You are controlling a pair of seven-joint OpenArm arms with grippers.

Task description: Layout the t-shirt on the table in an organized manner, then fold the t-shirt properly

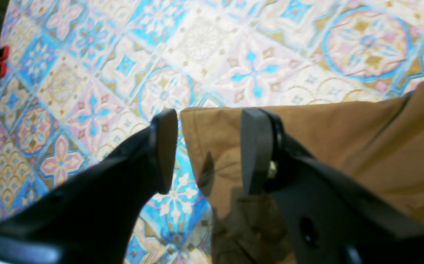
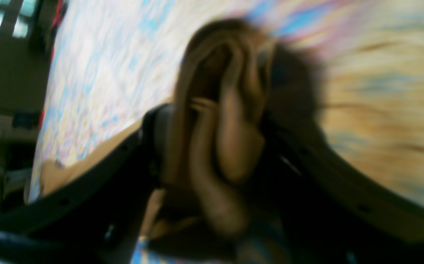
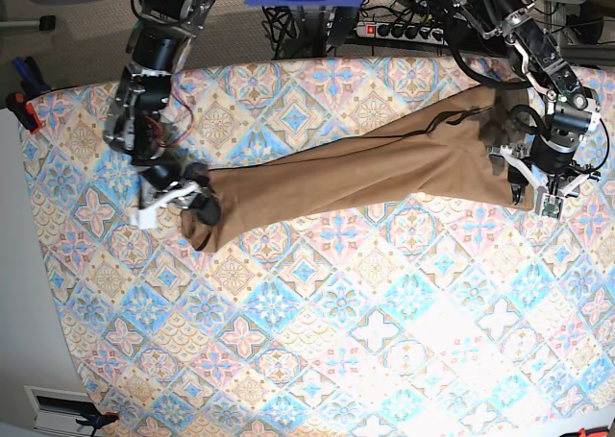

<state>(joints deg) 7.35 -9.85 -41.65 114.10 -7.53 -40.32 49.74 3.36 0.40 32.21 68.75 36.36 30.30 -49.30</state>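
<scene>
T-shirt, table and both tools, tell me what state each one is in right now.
t-shirt: pulled out into a long, creased band across the table, not yet folded.
table: covered by a patterned cloth, bearing the shirt.
right tool: part open around a bunch of the shirt's fabric.
left tool: open, one finger over the shirt's edge, the other over the cloth.
</scene>
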